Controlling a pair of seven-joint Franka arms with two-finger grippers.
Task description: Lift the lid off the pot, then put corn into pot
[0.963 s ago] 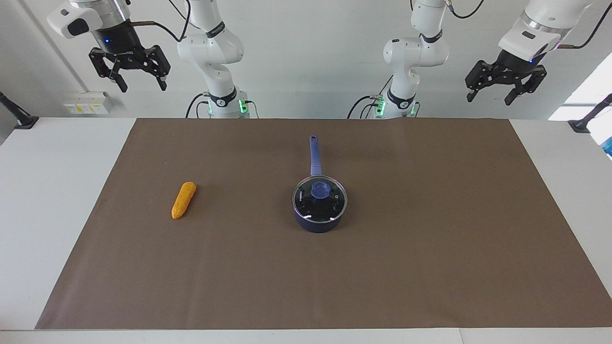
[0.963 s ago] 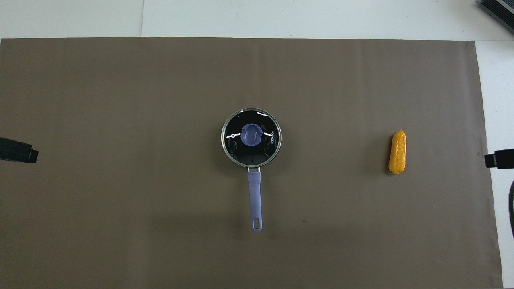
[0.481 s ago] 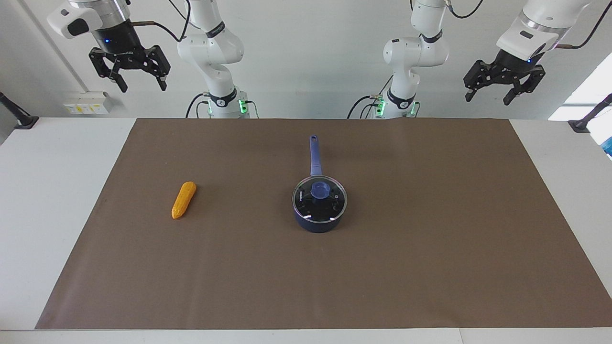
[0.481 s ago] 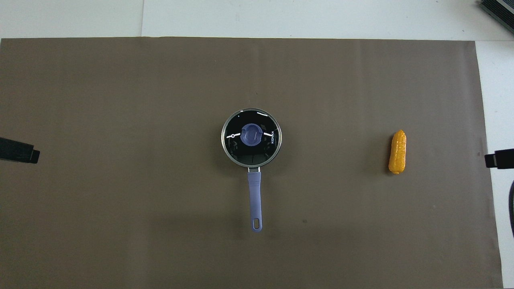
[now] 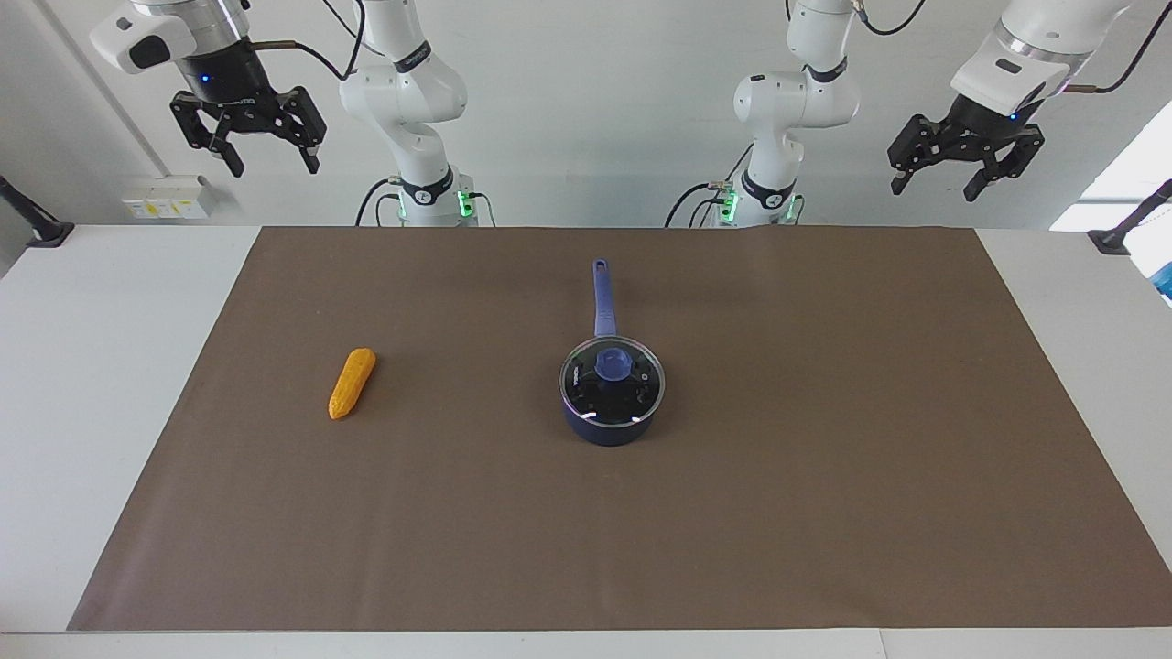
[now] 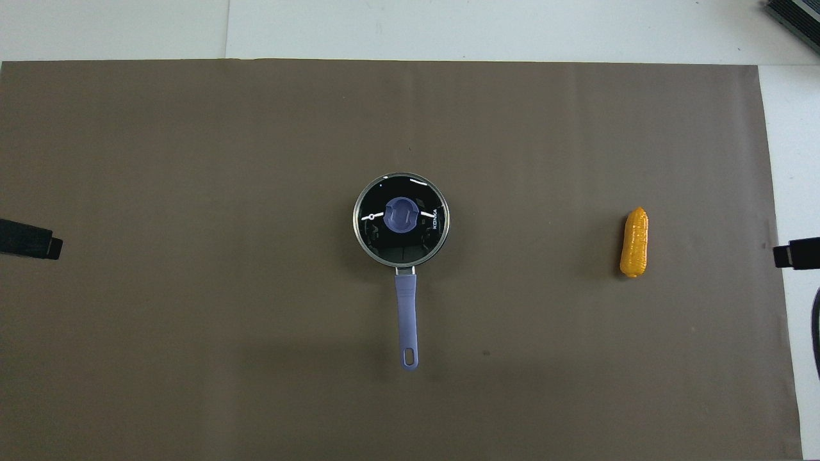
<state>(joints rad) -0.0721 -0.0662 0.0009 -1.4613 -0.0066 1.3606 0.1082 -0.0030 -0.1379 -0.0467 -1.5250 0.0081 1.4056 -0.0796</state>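
Observation:
The dark navy pot (image 5: 609, 430) stands in the middle of the table, its light blue handle (image 5: 602, 302) pointing toward the robots. The glass lid (image 5: 632, 395) with a blue knob (image 5: 612, 364) sits on the pot; it also shows in the overhead view (image 6: 401, 246). The orange-yellow corn (image 5: 352, 383) lies on the mat toward the right arm's end, also in the overhead view (image 6: 634, 242). My left gripper (image 5: 936, 189) and right gripper (image 5: 273, 168) hang high at their own ends of the table, open and empty, apart from everything.
A brown mat (image 5: 824, 476) covers most of the white table (image 5: 92, 366). Black clamp posts (image 5: 1122, 233) stand at both ends of the table, near the robots' edge.
My left gripper has not moved. The pot, lid, corn and right gripper have not moved.

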